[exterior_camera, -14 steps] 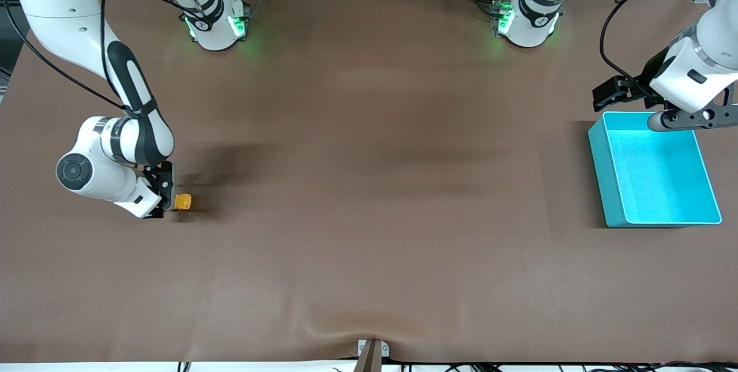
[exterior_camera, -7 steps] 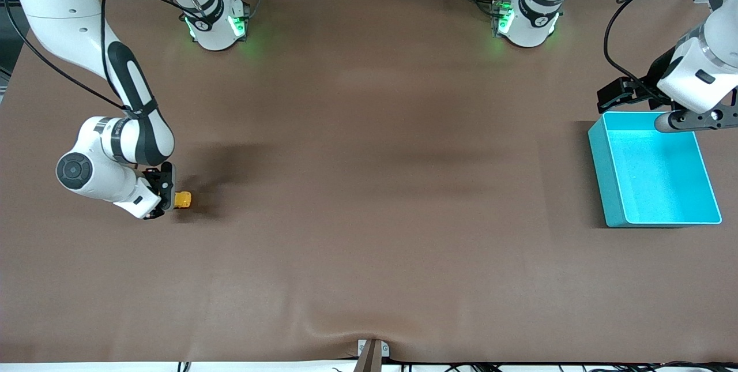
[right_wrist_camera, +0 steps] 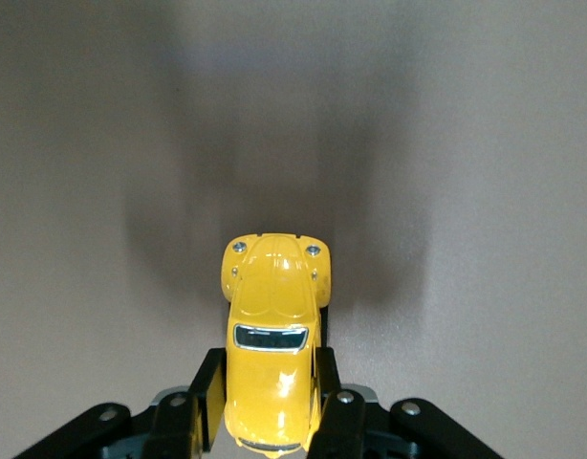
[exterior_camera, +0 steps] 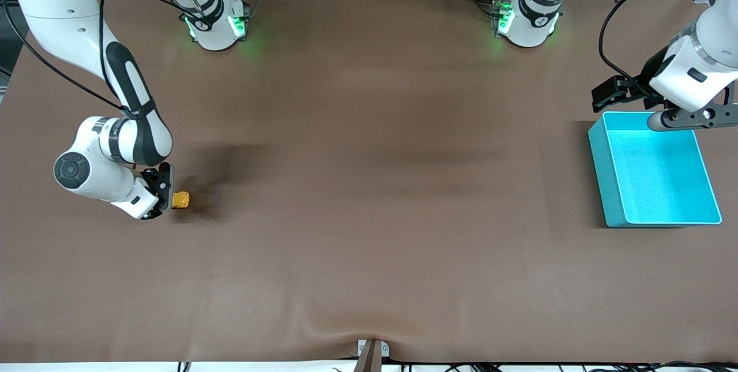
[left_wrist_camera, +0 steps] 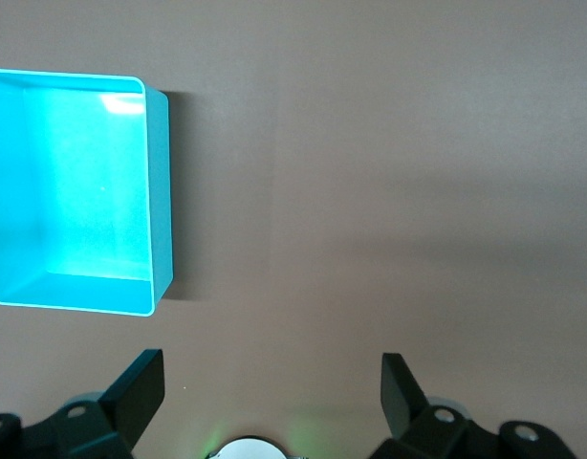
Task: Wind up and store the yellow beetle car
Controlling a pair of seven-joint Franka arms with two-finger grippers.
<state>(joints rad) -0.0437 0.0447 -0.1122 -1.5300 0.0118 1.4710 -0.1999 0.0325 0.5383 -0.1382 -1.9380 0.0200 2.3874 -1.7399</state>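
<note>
While you watch the right arm's end of the table, you see the right gripper (exterior_camera: 166, 194) down low with its two fingers (right_wrist_camera: 209, 394) pressed against the sides of the yellow beetle car (exterior_camera: 181, 200). The little car sits between those fingers, with its round front poking out past the fingertips. In the right wrist view the car (right_wrist_camera: 274, 335) shows its dark window, and the brown table (exterior_camera: 369, 187) is all around it. You can't tell if the wheels touch the table or hang just above it.

Compared with one second ago, the car and the right gripper have slid a tiny bit toward the right arm's edge of the table, away from the turquoise bin (exterior_camera: 611, 187). The gripper has since shut on the car.

The car is well apart from the turquoise bin, which sits at the left arm's end of the table. The bin has not moved.

The left gripper (left_wrist_camera: 272, 387) hangs over the table just beside the bin's wall, near the corner that is farther from the front camera. Its fingers (left_wrist_camera: 141, 382) are spread wide and hold nothing. Half a second ago the left arm's wrist was a bit farther right in the front view; now it is back where it was one second ago. It waits there.
</note>
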